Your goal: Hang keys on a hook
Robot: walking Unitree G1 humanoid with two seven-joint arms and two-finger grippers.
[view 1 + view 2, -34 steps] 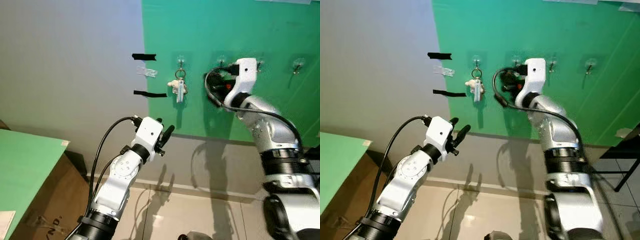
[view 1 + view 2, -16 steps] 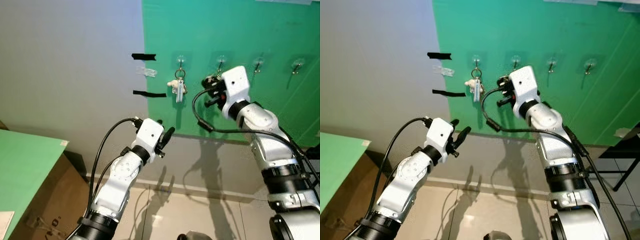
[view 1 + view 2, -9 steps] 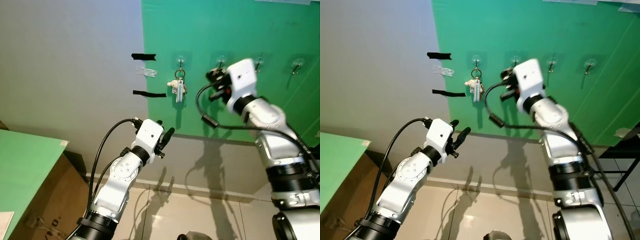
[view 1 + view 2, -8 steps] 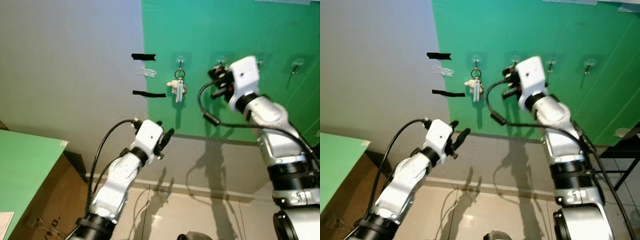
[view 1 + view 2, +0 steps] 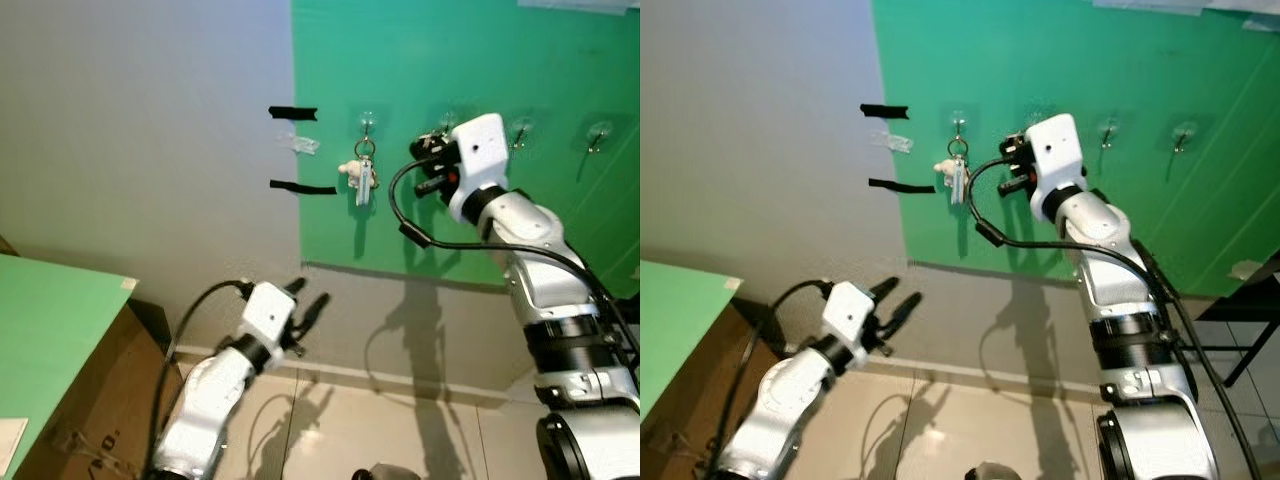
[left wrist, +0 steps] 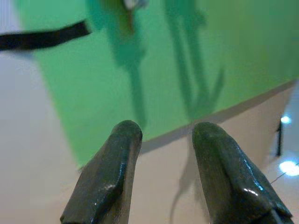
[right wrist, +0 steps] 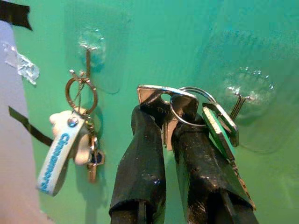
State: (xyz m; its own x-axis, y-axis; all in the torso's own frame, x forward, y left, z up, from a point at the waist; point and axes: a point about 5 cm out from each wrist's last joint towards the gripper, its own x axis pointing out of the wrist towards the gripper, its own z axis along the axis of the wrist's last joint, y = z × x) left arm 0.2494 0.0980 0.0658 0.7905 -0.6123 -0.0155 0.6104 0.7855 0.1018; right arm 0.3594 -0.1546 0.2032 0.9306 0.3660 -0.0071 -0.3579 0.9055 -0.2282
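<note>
My right gripper (image 7: 168, 123) is shut on a bunch of keys (image 7: 187, 109) with a silver ring, held up against the green wall panel (image 5: 450, 60) just beside a clear hook (image 7: 240, 98). In the eye views the right gripper (image 5: 428, 165) sits below that hook (image 5: 447, 122). Another key set (image 5: 359, 172) with a white and blue tag (image 7: 58, 154) hangs from the hook (image 5: 367, 122) to its left. My left gripper (image 5: 308, 303) is low, away from the wall, open with nothing between its fingers (image 6: 110, 172).
Two more clear hooks (image 5: 521, 130) (image 5: 599, 133) are free on the green panel to the right. Black tape strips (image 5: 293, 113) mark the grey wall. A green-topped cardboard box (image 5: 55, 340) stands at lower left; a black stand (image 5: 1255, 300) is at the right edge.
My left arm has dropped lower. The right gripper with the keys has stayed nearly in place by the hook. The camera has moved a little.
</note>
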